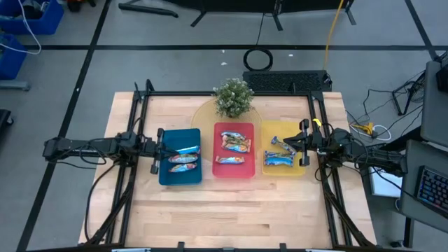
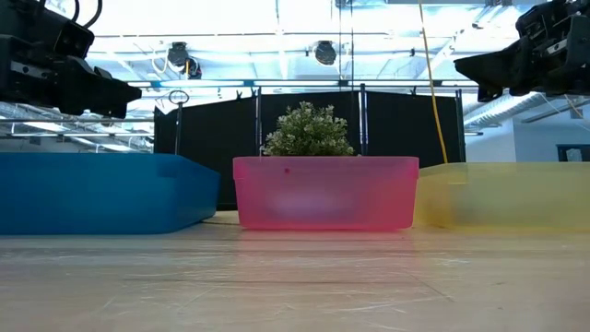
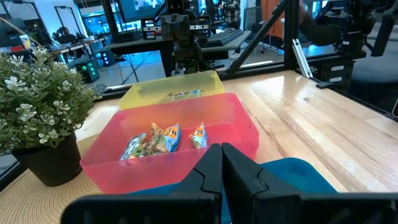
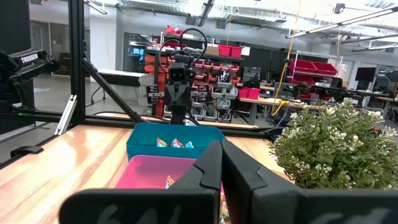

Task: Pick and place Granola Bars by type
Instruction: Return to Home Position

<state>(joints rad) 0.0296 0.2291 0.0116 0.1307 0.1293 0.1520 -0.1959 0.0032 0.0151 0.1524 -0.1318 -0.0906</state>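
Three trays stand in a row mid-table: blue (image 1: 168, 176), red (image 1: 217, 170) and yellow (image 1: 299, 168). Granola bars lie in each. The blue tray holds three (image 1: 182, 159). The red tray holds orange-and-blue ones (image 1: 235, 142), also seen in the left wrist view (image 3: 163, 138). The yellow tray holds blue ones (image 1: 279, 160). My left gripper (image 1: 158, 149) hovers shut and level at the blue tray's left edge, its fingers (image 3: 211, 171) together. My right gripper (image 1: 305, 145) hovers shut at the yellow tray's right edge, fingers (image 4: 210, 163) together. Neither touches anything.
A small potted plant (image 1: 233, 97) stands on a round woven mat behind the red tray. Black frame rails (image 1: 138, 112) run along the table's left and right sides. Bare wooden tabletop (image 1: 231, 213) lies toward the near edge.
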